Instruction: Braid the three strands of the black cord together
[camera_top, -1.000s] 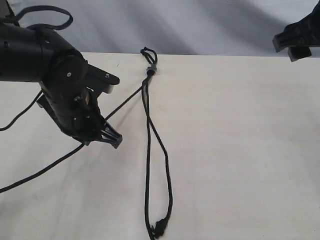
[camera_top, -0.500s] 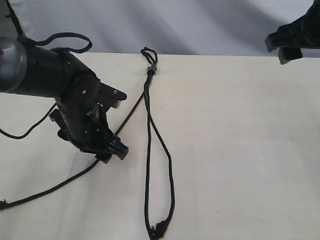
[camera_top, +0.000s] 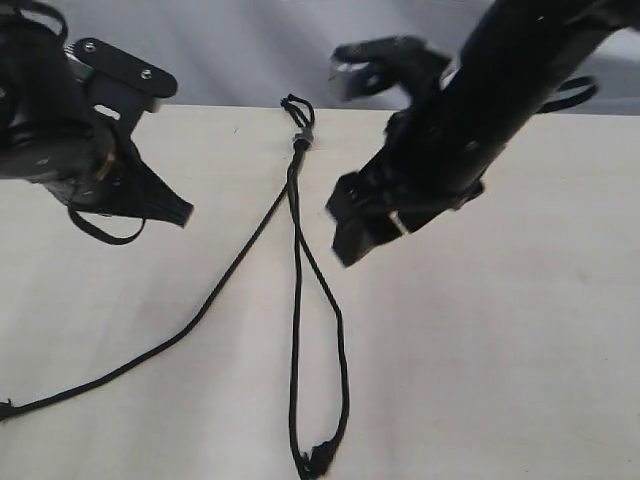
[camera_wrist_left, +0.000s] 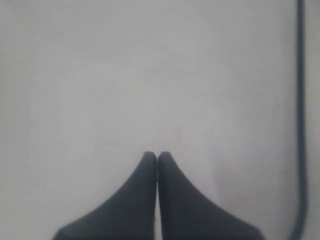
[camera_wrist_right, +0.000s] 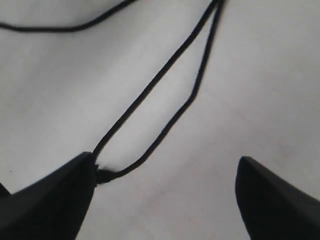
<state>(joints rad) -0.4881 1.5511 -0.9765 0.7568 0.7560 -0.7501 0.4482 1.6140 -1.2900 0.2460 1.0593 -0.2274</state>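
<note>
The black cord lies on the pale table, its knot (camera_top: 300, 141) with a tiny loop at the far edge. One of the three strands (camera_top: 190, 322) runs away to the lower left. The other two (camera_top: 297, 300) run toward the near edge, where their tips (camera_top: 316, 460) meet. My left gripper (camera_top: 181, 212) hovers left of the cord, shut and empty (camera_wrist_left: 157, 155), with one strand (camera_wrist_left: 300, 100) passing beside it. My right gripper (camera_top: 345, 226) hangs just right of the two middle strands, open (camera_wrist_right: 167, 172). The two strand tips (camera_wrist_right: 106, 175) lie well below its fingers (camera_wrist_right: 60, 200).
A grey-white backdrop (camera_top: 240, 50) rises behind the table's far edge. The left arm's thicker black cable (camera_top: 100, 232) loops under its wrist. Bare tabletop (camera_top: 500, 350) stretches to the right of the cord.
The left gripper has let go of the left strand, pulled back up and to the left, and shut. The right arm has swung in from the top right to beside the middle strands.
</note>
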